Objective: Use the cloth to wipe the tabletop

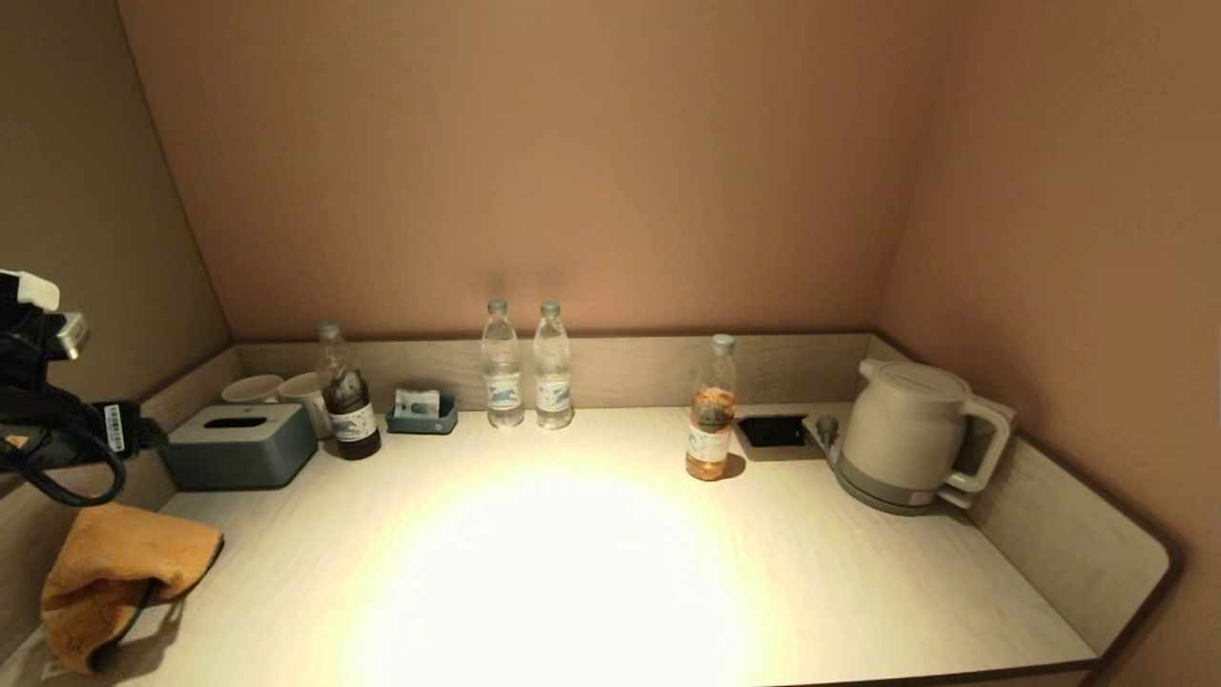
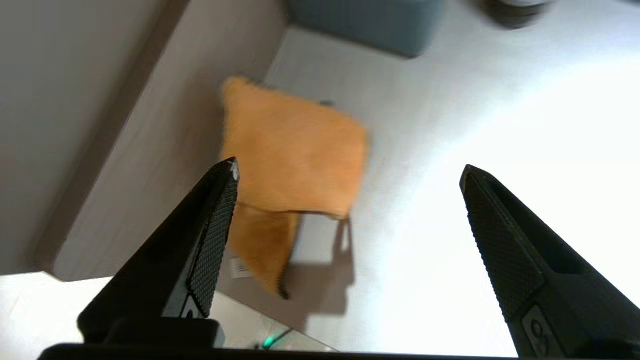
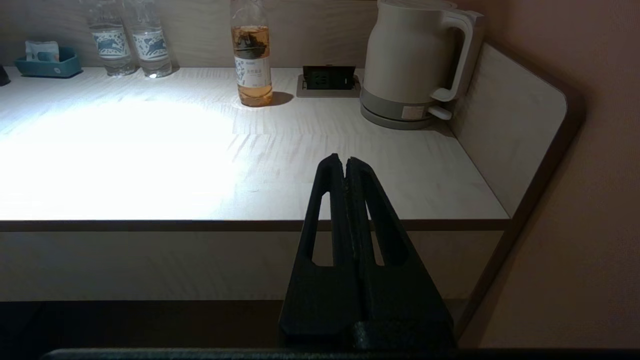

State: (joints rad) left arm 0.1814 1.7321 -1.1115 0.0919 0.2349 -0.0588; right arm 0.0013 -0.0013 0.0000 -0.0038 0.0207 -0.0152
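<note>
An orange cloth [image 1: 114, 563] lies crumpled at the near left corner of the pale tabletop [image 1: 572, 553], against the left side wall, one end lying just short of the front edge. In the left wrist view the cloth [image 2: 295, 155] lies below my left gripper [image 2: 348, 169], which is open wide, empty and held above it. My left arm [image 1: 57, 420] shows at the left edge of the head view. My right gripper [image 3: 345, 160] is shut and empty, parked in front of the table's front right edge, out of the head view.
Along the back stand a grey tissue box [image 1: 238, 444], two mugs [image 1: 258, 388], a dark bottle [image 1: 348, 405], a small blue tray [image 1: 422, 412], two water bottles [image 1: 503, 367], a tea bottle [image 1: 712, 410], a socket panel [image 1: 773, 431] and a white kettle [image 1: 906, 434]. Low walls rim three sides.
</note>
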